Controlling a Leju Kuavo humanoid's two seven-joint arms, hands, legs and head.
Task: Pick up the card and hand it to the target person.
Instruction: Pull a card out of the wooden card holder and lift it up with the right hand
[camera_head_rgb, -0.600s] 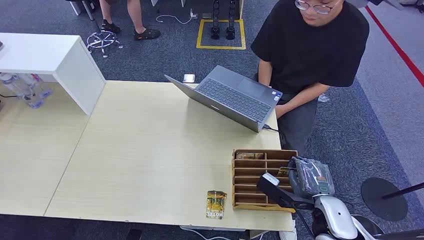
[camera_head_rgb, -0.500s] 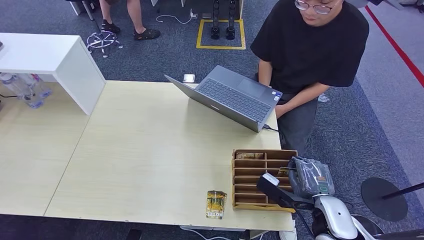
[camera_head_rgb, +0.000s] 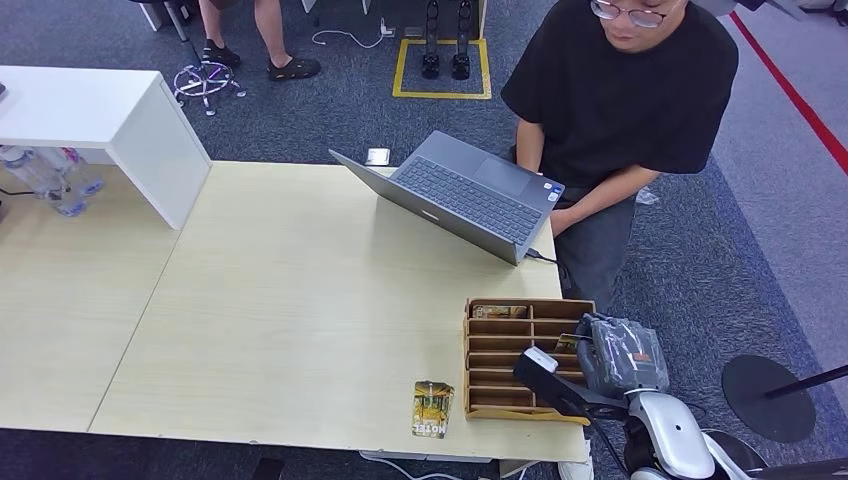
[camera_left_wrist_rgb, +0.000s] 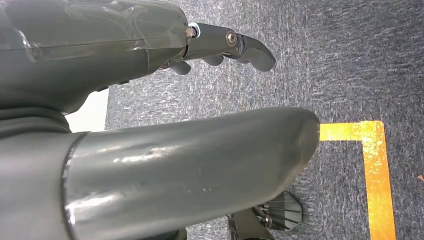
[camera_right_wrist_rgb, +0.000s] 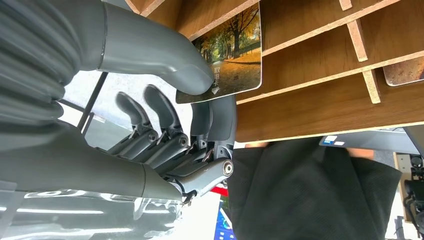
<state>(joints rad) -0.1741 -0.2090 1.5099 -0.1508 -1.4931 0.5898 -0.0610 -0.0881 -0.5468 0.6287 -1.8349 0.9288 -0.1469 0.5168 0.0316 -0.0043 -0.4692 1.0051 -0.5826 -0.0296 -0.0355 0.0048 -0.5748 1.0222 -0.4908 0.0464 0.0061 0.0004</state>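
A card (camera_right_wrist_rgb: 235, 55) printed with autumn trees sticks out of a slot at the right end of the wooden card rack (camera_head_rgb: 500, 355). My right hand (camera_head_rgb: 610, 355) pinches this card between the thumb and the fingers behind it, thumb (camera_right_wrist_rgb: 165, 55) pressed on its face. From the head view, only the card's edge (camera_head_rgb: 567, 343) peeks out beside the hand. The person (camera_head_rgb: 620, 90) in a black shirt sits beyond the table's right end, behind the laptop. My left hand (camera_left_wrist_rgb: 175, 125) hangs over the carpet with its fingers apart and nothing in it.
A second card, marked HOTEL (camera_head_rgb: 432, 408), lies on the table left of the rack. An open laptop (camera_head_rgb: 460, 195) sits at the far right of the table (camera_head_rgb: 280, 300). A white box (camera_head_rgb: 110, 120) and plastic bottles (camera_head_rgb: 45, 175) are at the far left.
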